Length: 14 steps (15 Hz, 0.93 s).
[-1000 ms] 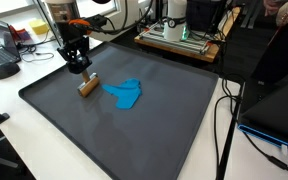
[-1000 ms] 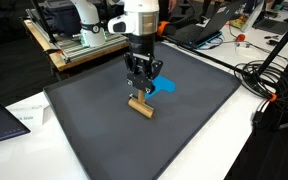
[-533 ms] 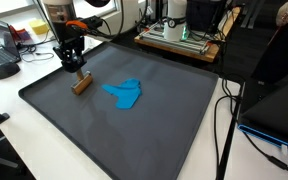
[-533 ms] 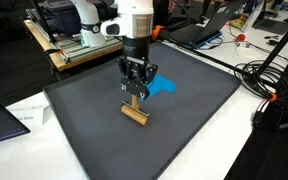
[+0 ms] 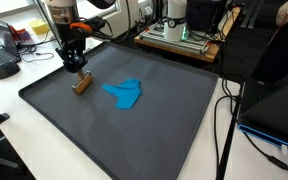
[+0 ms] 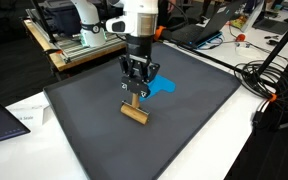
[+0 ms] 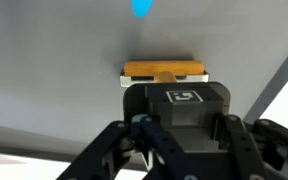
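Left in an exterior view: claw [image 5: 78, 71] clamped shut on the upright stem of the wooden roller [image 5: 81, 84], low over the dark mat [image 5: 134, 140] on the white counter [image 5: 2, 97]; contact with the mat unclear. Further right, near but apart: crumpled blue cloth [image 5: 125, 93].

In the wrist view we can see the fingertips of the black robot gripper [image 7: 164, 80]. They cover part of the small tan wooden roller [image 7: 164, 69]. There the crumpled blue cloth [image 7: 142, 8] is cut by the top edge. In an exterior view the gripper [image 6: 134, 96] hides one cloth end. In an exterior view the dark grey mat [image 5: 134, 140] loses its near corner off the bottom.
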Each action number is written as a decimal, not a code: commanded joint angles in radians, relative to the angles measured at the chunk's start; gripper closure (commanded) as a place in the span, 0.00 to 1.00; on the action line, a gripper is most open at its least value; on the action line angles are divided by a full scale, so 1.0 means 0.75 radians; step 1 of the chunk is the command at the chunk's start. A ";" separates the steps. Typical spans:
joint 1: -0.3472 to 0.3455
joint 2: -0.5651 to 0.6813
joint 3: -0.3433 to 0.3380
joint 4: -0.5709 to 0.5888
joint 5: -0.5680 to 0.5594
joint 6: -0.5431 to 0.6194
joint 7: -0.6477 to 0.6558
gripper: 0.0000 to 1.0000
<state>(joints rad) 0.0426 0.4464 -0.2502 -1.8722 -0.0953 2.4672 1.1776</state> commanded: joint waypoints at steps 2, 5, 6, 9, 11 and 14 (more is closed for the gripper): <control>0.071 -0.149 -0.022 -0.130 -0.117 0.008 0.092 0.78; 0.104 -0.232 -0.042 -0.186 -0.239 0.020 0.195 0.78; 0.098 -0.266 -0.024 -0.207 -0.258 0.014 0.192 0.78; 0.063 -0.363 0.050 -0.267 -0.245 0.019 0.085 0.78; 0.055 -0.427 0.089 -0.309 -0.249 0.021 -0.002 0.78; 0.039 -0.510 0.161 -0.361 -0.215 0.012 -0.189 0.78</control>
<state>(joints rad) 0.0968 0.1607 -0.1809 -2.0707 -0.2650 2.4671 1.1506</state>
